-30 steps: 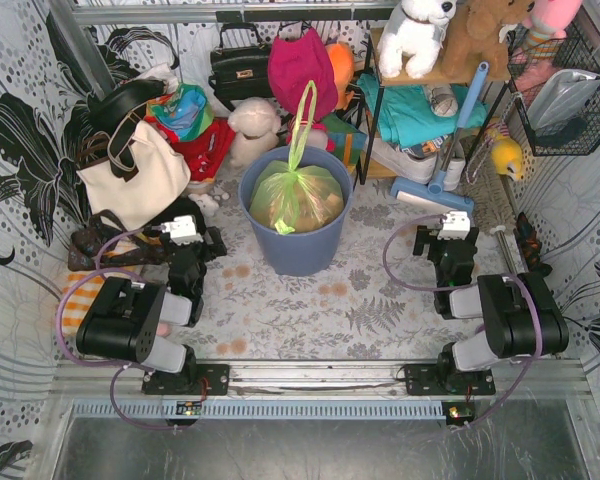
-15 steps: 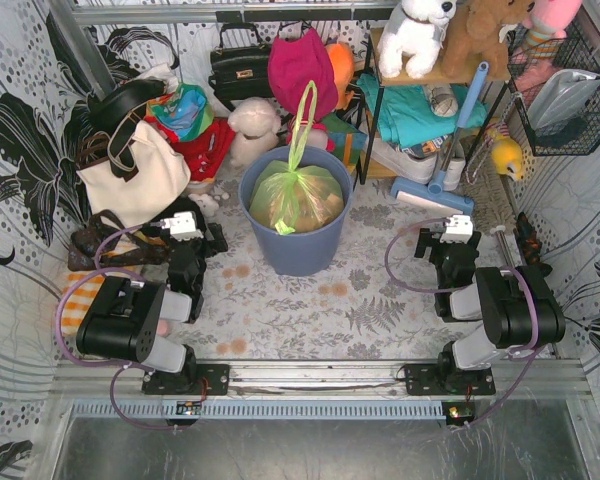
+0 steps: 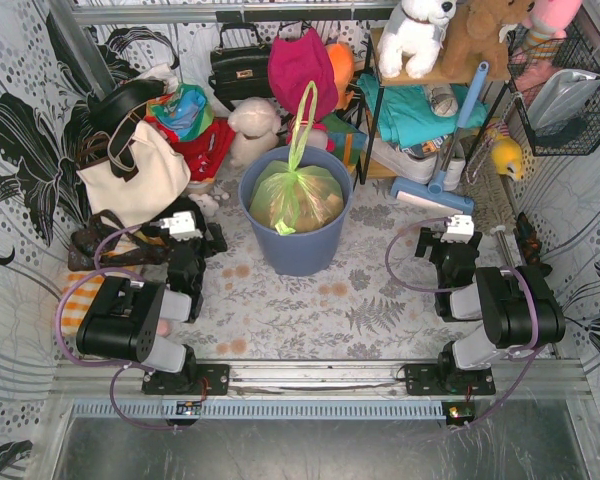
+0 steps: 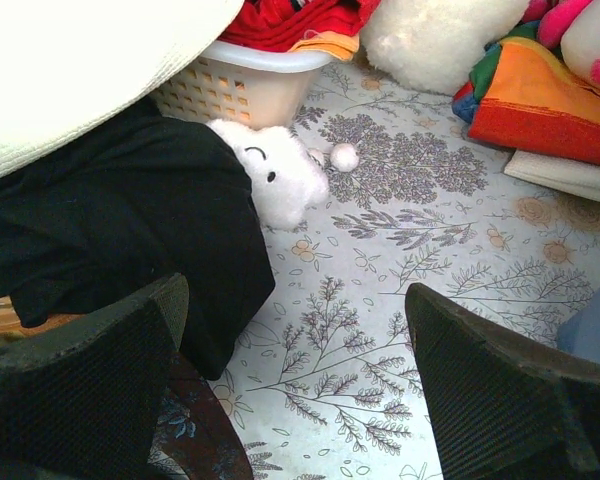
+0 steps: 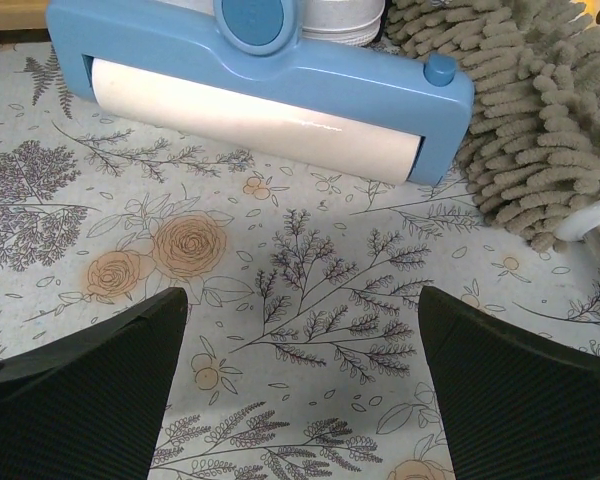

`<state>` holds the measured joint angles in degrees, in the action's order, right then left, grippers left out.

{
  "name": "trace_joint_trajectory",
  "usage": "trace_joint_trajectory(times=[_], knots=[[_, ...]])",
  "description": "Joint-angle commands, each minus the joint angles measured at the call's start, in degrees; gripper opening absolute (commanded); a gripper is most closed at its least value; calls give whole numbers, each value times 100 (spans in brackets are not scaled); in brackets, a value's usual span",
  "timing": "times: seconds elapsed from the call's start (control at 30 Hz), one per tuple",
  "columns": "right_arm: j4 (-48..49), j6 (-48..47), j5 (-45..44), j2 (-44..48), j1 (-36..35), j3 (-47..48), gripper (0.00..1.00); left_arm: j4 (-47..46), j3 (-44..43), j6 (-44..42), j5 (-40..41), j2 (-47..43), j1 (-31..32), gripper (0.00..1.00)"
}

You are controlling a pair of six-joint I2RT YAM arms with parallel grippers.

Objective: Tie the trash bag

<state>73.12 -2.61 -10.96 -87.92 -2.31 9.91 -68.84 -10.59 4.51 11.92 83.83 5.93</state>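
Observation:
The trash bag, thin light-green film with orange-tan paper showing through, sits inside a blue-grey round bin at the middle of the floor. Its two handles are pulled together and rise as one long loop above the bin. My left gripper rests low to the bin's left, well apart from it. In the left wrist view it is open over the flowered floor, holding nothing. My right gripper rests to the bin's right, and in its wrist view it is also open and holds nothing.
A black bag, a white plush toy and a cream basket lie just ahead of the left gripper. A blue roller head and a beige mop pad lie ahead of the right gripper. A cream tote leans at the left.
The right wrist has shifted slightly to the right and the left wrist has edged slightly up. The bag and bin have not moved.

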Motion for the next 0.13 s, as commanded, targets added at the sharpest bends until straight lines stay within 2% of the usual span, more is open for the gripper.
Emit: trace_joint_trajectory(times=[0.0, 0.1], knots=[[220, 86, -70, -32, 28, 94, 97, -43, -180, 66, -69, 54, -120, 98], [228, 94, -71, -32, 28, 96, 97, -73, -150, 63, -76, 36, -123, 98]])
